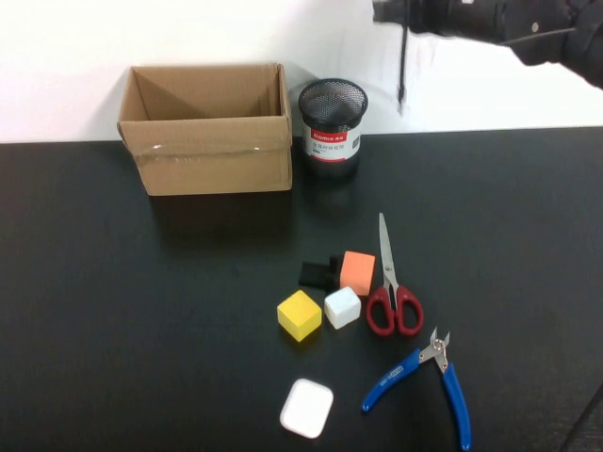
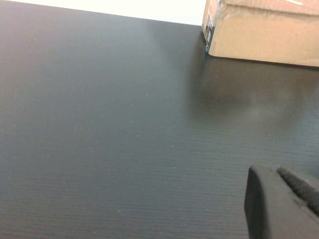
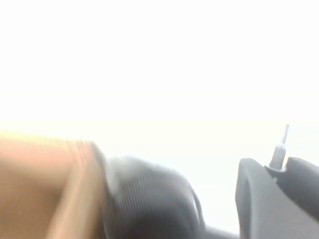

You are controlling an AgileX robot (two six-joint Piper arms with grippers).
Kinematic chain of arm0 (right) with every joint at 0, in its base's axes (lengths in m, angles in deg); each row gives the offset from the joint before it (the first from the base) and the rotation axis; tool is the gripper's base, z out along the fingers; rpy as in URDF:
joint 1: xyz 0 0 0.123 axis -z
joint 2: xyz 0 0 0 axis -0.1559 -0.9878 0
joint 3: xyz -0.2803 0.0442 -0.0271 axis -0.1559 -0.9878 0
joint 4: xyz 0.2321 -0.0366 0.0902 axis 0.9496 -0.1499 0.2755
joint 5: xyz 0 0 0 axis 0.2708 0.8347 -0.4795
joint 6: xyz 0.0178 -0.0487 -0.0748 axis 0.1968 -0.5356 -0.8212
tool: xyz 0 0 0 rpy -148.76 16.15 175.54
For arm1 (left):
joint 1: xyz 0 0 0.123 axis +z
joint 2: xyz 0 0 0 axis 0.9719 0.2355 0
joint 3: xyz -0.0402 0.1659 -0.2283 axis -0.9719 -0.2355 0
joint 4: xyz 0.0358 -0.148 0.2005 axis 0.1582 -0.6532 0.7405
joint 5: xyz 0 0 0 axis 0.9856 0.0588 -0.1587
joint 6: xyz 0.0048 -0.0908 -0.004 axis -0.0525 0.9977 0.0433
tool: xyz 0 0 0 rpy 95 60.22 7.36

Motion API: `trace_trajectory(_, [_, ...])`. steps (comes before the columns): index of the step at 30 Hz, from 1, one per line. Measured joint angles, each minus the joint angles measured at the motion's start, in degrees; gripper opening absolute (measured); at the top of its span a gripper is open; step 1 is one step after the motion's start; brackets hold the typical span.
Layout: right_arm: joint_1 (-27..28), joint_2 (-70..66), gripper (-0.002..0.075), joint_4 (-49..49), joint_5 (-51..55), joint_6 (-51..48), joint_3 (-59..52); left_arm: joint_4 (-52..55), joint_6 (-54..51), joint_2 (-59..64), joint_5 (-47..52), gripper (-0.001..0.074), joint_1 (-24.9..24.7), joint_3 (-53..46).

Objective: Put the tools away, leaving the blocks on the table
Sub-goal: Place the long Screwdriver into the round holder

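My right gripper (image 1: 403,13) is high at the back right, above and right of the black mesh cup (image 1: 332,111). It is shut on the thin black screwdriver (image 1: 402,64), which hangs down from it. In the right wrist view the metal tip (image 3: 280,148) sticks out between the fingers (image 3: 259,199). Red-handled scissors (image 1: 390,282) and blue-handled pliers (image 1: 429,380) lie on the black table (image 1: 113,311). The yellow cube (image 1: 300,314), white cube (image 1: 342,307), orange block (image 1: 357,271) and black block (image 1: 316,274) sit left of the scissors. My left gripper (image 2: 281,199) is shut, well above the table, away from the box.
An open cardboard box (image 1: 207,127) stands at the back, left of the mesh cup; its corner shows in the left wrist view (image 2: 264,30). A flat white rounded piece (image 1: 306,408) lies near the front edge, left of the pliers.
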Motion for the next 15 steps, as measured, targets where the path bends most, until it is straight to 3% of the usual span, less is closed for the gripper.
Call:
trace_trajectory(8, [-1.16,-5.28,0.0041,5.28,-21.31,-0.03,0.00,0.00,0.00,0.00,0.00,0.0003,0.00,0.00])
trace_trajectory(15, [-3.69,-10.72,0.0041,-1.12,-32.58,-0.03,0.00,0.00,0.00,0.00,0.00,0.0003,0.00,0.00])
